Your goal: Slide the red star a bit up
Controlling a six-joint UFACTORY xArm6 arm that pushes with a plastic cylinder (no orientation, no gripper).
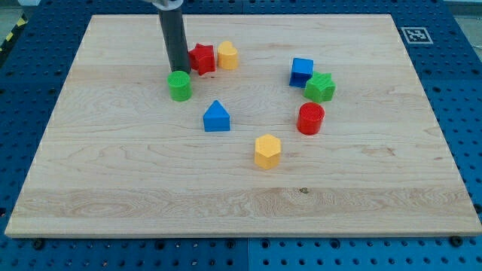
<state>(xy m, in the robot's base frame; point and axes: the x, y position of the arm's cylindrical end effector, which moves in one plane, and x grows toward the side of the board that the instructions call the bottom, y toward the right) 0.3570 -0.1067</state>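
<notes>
The red star point(202, 58) lies on the wooden board point(135, 181) near the view's top, left of centre. A yellow block point(227, 55) touches its right side. My tip point(179, 69) is just left of the red star, close to or touching it, and right above the green cylinder point(180, 86). The dark rod rises from the tip out of the view's top.
A blue triangular block point(216, 117) sits near the centre, with a yellow hexagon point(267, 151) below and to its right. To the right are a blue cube point(301, 71), a green star point(320, 87) and a red cylinder point(310, 118).
</notes>
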